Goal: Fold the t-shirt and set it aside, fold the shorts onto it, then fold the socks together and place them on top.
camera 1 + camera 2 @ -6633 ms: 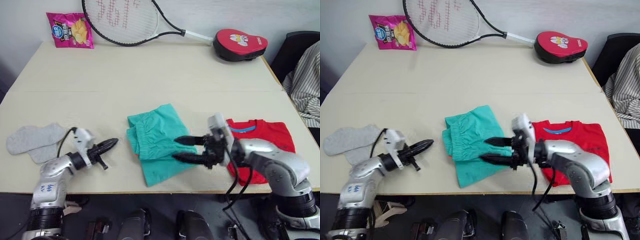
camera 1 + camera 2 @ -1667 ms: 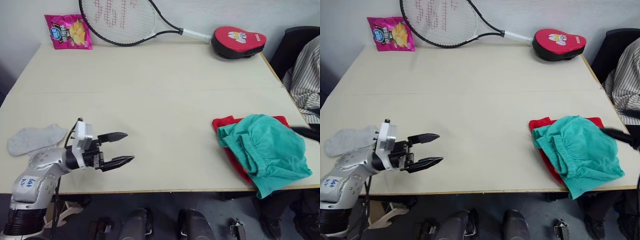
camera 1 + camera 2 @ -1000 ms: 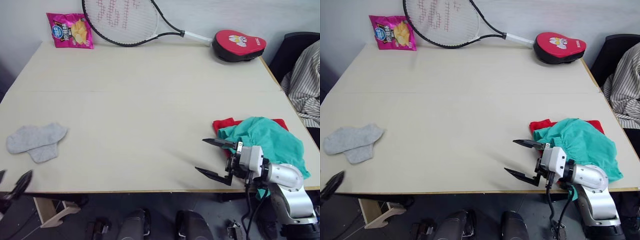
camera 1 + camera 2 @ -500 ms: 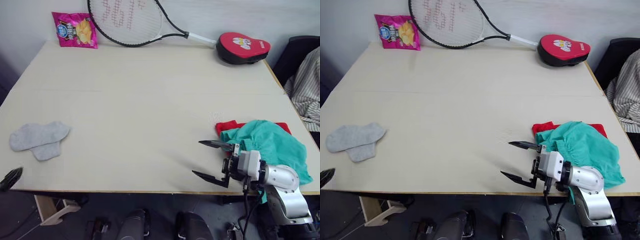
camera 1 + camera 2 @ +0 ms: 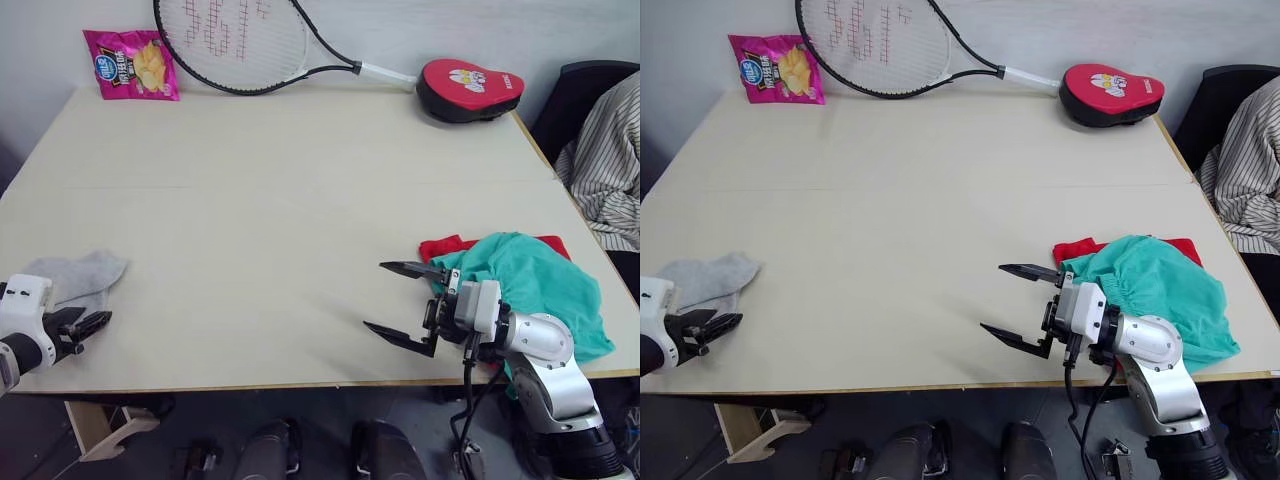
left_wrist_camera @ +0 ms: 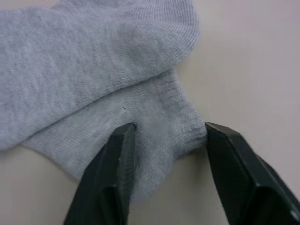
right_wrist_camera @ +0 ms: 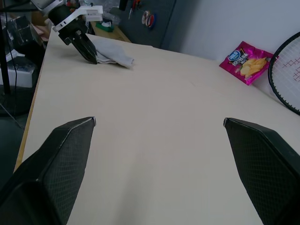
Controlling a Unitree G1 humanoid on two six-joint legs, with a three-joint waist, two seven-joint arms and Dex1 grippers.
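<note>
Back at the counter's (image 5: 300, 200) near-left edge, the left hand (image 6: 166, 133) straddles the socks (image 6: 93, 79), fingers apart; right hand (image 5: 403, 305) gapes empty beside the shorts (image 5: 535, 285), which lie on the t-shirt (image 5: 445, 245).

I see the worktop (image 5: 300, 200) with things at its edges. The socks (image 5: 75, 275) lie near the front left corner, 1 partly on top of the other. My left tool (image 5: 88, 327) sits just in front of them, and from its wrist I see its 2 fingers on either side of the nearer sock's end. The shorts (image 5: 535, 285) lie at the front right, on top of the t-shirt (image 5: 445, 246), which peeks out behind and to the left. My right tool (image 5: 405, 305) is just left of the shorts. At the back, the snack bag (image 5: 130, 62) is on the left, the racket (image 5: 240, 40) in the middle, and the padded case (image 5: 468, 88) on the right. A person's sleeve (image 5: 600, 170) is past the right edge.
</note>
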